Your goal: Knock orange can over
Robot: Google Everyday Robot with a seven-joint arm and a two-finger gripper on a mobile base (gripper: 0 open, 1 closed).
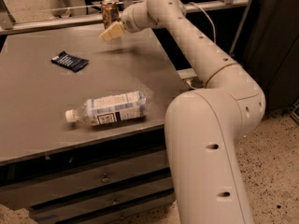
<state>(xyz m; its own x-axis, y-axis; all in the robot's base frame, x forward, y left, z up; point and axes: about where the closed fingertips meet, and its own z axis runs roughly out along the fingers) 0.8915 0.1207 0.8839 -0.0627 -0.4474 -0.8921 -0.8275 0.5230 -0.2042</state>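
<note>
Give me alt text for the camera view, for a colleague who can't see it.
The arm's tool hovers near the far edge of the grey table, just in front of the upright orange can. Nearer the camera, a clear water bottle lies on its side and a dark blue packet lies flat.
</note>
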